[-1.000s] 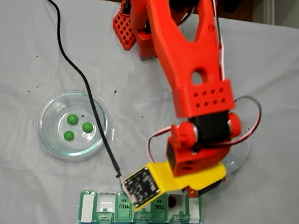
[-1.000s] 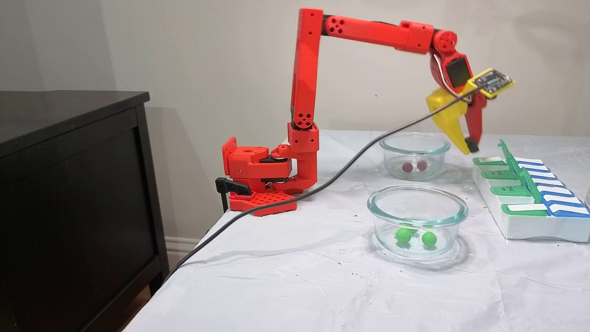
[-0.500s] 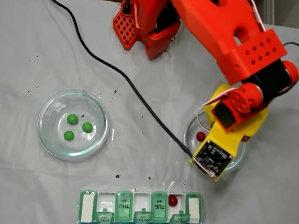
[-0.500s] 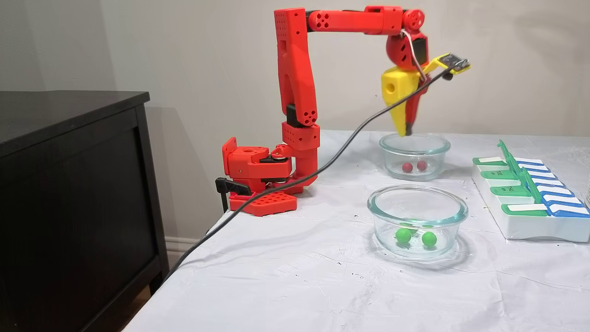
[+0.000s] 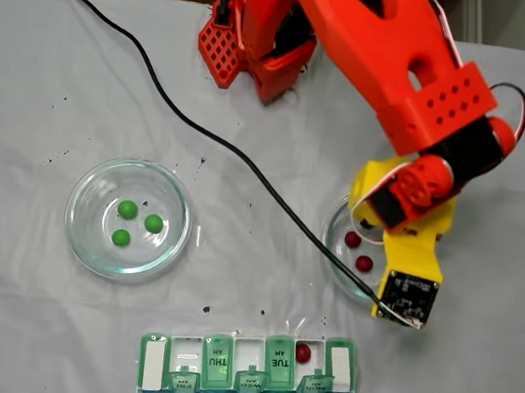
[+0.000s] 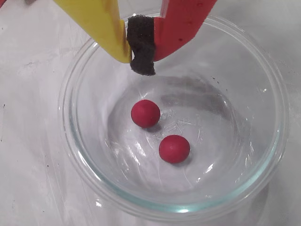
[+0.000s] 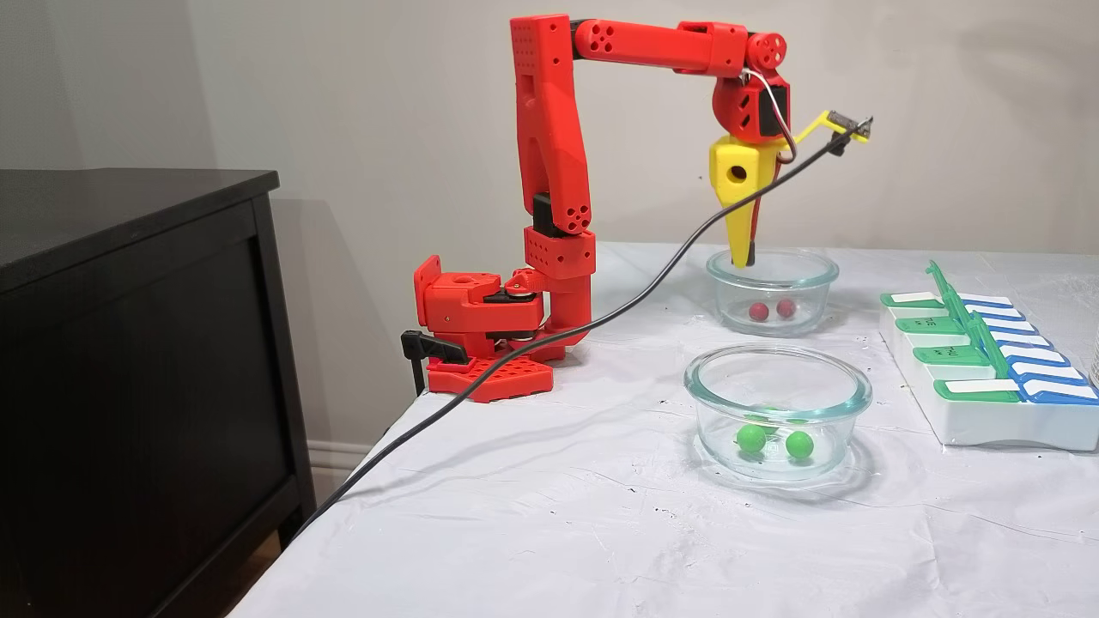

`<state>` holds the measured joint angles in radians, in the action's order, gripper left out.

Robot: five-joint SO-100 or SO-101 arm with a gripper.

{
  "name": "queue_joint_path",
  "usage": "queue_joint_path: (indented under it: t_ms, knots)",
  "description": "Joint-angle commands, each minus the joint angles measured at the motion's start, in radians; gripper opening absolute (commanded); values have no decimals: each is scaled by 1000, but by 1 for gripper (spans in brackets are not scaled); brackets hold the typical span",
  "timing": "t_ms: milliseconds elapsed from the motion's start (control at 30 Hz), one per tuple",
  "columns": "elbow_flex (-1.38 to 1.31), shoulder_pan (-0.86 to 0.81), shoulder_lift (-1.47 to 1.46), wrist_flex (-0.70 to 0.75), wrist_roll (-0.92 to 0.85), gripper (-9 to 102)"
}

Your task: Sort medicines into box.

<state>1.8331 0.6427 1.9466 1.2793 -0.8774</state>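
Observation:
Two dark red medicines [image 6: 145, 113] [image 6: 174, 149] lie in a round glass dish [image 6: 70, 117]. In the wrist view my gripper [image 6: 141, 56] hangs just above them near the dish's far wall, its yellow and red fingers shut on nothing. In a fixed view the gripper [image 7: 740, 256] points straight down at the dish's rim [image 7: 773, 262]. A third red medicine [image 5: 303, 352] sits in an open compartment of the box [image 5: 155, 360]. Three green medicines [image 5: 126, 209] rest in the other dish [image 5: 83, 233].
A black cable [image 5: 203, 133] runs from the wrist camera across the cloth and off the table's edge. The arm's red base [image 7: 481, 326] stands at the table's back. A black cabinet [image 7: 129, 343] stands beside the table. The box [image 7: 987, 421] lies at the right.
The arm swung away from above the box to the red medicines' dish, the gripper staying at about the same height. The wrist has turned. The medicines have not moved.

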Motion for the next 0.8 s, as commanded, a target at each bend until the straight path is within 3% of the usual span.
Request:
queue_joint_path:
  t_ms: [0,200,767]
  knots:
    - [-6,-12,-3,-63,-40,4]
    - [3,-46,-35,-160,-58,5]
    - [8,-72,-75,-210,-103,14]
